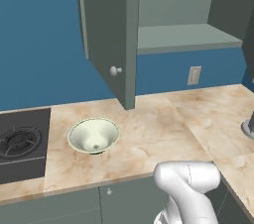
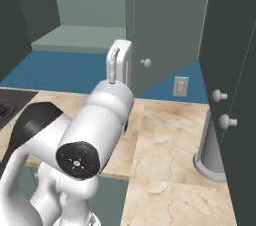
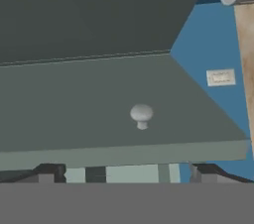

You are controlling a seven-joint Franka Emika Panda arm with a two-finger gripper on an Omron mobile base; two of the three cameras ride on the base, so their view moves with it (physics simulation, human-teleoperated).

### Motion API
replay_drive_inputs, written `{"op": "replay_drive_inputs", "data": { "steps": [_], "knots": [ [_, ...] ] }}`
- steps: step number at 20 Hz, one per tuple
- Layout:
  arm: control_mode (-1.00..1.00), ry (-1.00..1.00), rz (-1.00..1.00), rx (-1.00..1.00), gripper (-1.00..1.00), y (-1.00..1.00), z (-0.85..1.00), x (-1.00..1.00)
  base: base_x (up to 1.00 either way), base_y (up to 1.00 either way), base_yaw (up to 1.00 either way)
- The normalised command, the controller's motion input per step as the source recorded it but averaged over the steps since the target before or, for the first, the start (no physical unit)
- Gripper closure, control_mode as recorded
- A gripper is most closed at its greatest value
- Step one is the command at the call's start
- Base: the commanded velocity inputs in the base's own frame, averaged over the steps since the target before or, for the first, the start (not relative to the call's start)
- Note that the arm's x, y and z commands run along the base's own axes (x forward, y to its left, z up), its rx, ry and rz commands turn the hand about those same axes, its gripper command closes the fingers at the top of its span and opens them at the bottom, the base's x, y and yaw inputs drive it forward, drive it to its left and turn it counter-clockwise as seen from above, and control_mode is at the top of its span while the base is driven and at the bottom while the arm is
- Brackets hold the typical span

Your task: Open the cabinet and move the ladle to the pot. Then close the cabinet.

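The cabinet (image 1: 188,15) hangs on the wall above the worktop (image 1: 168,124), its door (image 1: 110,29) swung out toward the room, knob (image 1: 115,71) on the front face. The fingers (image 3: 126,173) are spread wide, holding nothing, just beside the door edge. A bowl (image 1: 94,135) sits below.

cabinet (image 1: 111,34): 1 | knobs (image 2: 146,63): 5 | bowl (image 1: 94,136): 1 | wall socket (image 1: 194,75): 1 | stove burner (image 1: 19,141): 1
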Motion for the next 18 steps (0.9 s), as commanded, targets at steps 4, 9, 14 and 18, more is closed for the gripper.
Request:
{"op": "replay_drive_inputs", "data": {
  "steps": [4,9,14,18],
  "knots": [
    [-1.0,0.0,0.0,0.0,-1.0,-0.1,0.0,0.55,0.0,0.0,0.0],
    [-1.0,-0.02,0.03,0.0,-1.0,0.0,0.0,0.57,0.0,0.0,0.0],
    [-1.0,-0.1,0.09,0.0,-1.0,0.0,0.0,0.47,0.0,0.0,0.0],
    [-1.0,-0.14,0.13,0.0,-1.0,0.0,0.0,0.4,0.0,0.0,0.0]
  ]
}}
